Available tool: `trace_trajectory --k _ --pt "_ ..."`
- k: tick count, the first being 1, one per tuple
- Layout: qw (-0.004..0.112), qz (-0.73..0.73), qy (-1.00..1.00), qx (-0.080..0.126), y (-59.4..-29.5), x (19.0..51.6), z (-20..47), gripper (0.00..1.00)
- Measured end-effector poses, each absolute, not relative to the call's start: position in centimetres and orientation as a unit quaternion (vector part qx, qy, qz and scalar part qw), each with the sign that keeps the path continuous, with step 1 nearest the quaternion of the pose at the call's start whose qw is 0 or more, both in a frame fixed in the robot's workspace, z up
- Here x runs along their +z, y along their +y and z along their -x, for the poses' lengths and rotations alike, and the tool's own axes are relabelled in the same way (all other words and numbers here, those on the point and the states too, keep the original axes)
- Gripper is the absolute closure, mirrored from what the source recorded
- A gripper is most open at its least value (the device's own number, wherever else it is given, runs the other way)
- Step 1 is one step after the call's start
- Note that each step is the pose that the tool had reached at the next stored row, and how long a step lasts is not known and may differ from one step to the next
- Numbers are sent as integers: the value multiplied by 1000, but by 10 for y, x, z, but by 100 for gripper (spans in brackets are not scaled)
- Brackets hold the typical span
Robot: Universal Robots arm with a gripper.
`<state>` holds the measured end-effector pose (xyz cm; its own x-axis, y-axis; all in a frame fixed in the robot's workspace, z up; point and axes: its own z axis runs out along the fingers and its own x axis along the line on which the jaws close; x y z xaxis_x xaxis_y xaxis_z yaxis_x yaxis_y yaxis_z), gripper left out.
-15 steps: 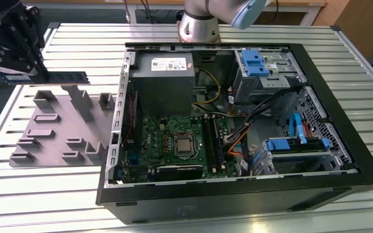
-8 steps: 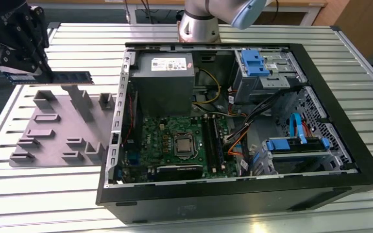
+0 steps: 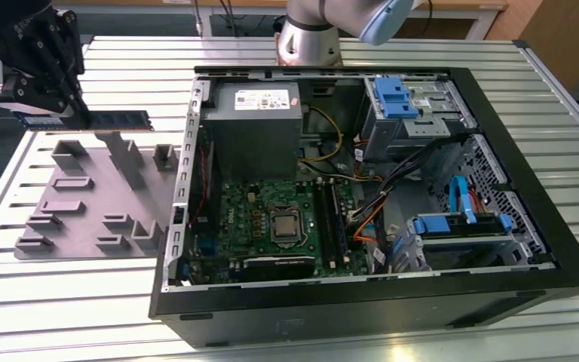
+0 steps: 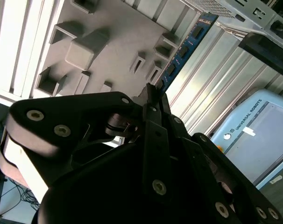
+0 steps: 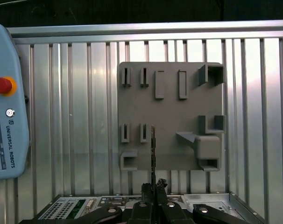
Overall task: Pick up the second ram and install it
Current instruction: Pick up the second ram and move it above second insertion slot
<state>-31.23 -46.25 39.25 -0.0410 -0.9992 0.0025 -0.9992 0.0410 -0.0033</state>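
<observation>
The second ram [image 3: 118, 121] is a thin blue stick, and my gripper [image 3: 56, 115] is shut on its end at the exterior view's upper left. It hangs level over the far edge of the gray tray [image 3: 78, 204], apart from the tray's upright blocks. In the first wrist view the ram [image 5: 153, 149] shows edge-on, running out from my gripper [image 5: 154, 185] over the tray [image 5: 169, 112]. In the second wrist view the ram [image 4: 186, 46] with its black chips juts out past my gripper [image 4: 153, 91].
An open black computer case [image 3: 561, 249] lies to the exterior view's right of the tray, with the green motherboard [image 3: 259, 219] and memory slots [image 3: 335, 222] inside. Cables, blue drive brackets [image 3: 400, 98] and a power supply [image 3: 254, 121] crowd the case. A teach pendant [image 5: 6, 121] lies nearby.
</observation>
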Motion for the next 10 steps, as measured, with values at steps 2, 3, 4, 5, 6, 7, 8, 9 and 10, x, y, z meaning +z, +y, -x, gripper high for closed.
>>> trace_trajectory --k 2,3,4,5,6,7,8,9,10 --pt "0 692 721 -2 -462 393 310 86" --pt "0 692 721 -2 -462 393 309 86" --pt "0 692 721 -2 -463 392 308 86" --pt "0 692 721 -2 -462 393 307 86" --pt "0 692 721 -2 -463 393 306 86" --pt "0 692 721 -2 -462 393 305 86" --pt "0 692 721 -2 -463 392 304 86" --pt "0 692 721 -2 -463 393 302 86" --pt "0 692 721 -2 -462 393 301 86"
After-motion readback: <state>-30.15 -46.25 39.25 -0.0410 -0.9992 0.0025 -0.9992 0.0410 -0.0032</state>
